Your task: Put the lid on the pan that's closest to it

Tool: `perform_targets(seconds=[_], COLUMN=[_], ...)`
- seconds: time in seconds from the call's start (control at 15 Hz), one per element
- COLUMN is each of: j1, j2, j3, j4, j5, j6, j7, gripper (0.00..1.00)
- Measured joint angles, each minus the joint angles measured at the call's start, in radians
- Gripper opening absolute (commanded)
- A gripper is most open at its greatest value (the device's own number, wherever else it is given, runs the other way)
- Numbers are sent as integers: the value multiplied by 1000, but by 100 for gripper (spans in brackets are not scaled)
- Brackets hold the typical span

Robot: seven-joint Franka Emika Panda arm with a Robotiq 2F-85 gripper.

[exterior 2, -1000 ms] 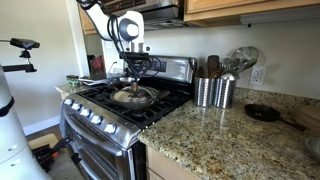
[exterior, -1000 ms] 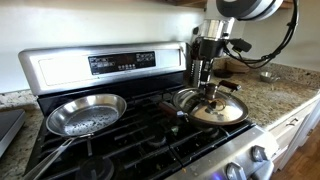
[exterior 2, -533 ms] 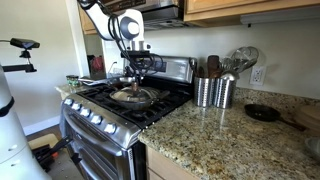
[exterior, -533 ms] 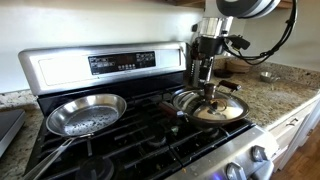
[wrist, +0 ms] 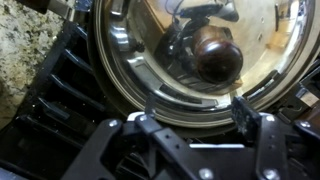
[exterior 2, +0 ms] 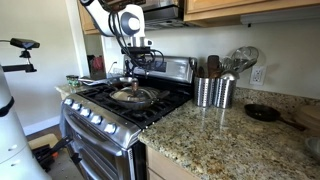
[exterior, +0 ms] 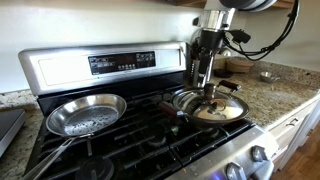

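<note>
The glass lid (exterior: 217, 109) with its shiny metal rim rests on the black pan (exterior: 181, 101) on a stove burner; both also show in an exterior view, the lid (exterior 2: 131, 96) lying flat. My gripper (exterior: 208, 83) hangs just above the lid's brown knob (exterior: 210, 93), apart from it. In the wrist view the lid (wrist: 140, 50) fills the picture with its knob (wrist: 216, 58) near the top. My gripper (wrist: 195, 110) is open, the fingers spread wide with nothing between them.
A shiny silver pan (exterior: 86, 113) sits on the neighbouring burner. The stove's control panel (exterior: 120, 62) rises behind. On the granite counter stand two metal utensil holders (exterior 2: 214, 91) and a small dark frying pan (exterior 2: 263, 113).
The jaws have opened. The gripper has lifted slightly; the lid stays on the black pan.
</note>
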Motion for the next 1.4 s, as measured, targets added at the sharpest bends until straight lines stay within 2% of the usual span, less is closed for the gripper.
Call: perform_targets(seconds=[0.4,0.8,0.87,1.0,1.13,1.4], j1=[0,0,-1,-1,-1,-1], j2=[-2,11,13,22,35,60], j3=[1,-4,-5,-7,-7,-7], j4=[0,0,0,1,5,18], j5=[51,54,54,55,56,56], j6=[-97,-156,-160,-162,-162,-162], j7=[0,0,0,0,0,0], gripper=[100,100,88,83,62,36])
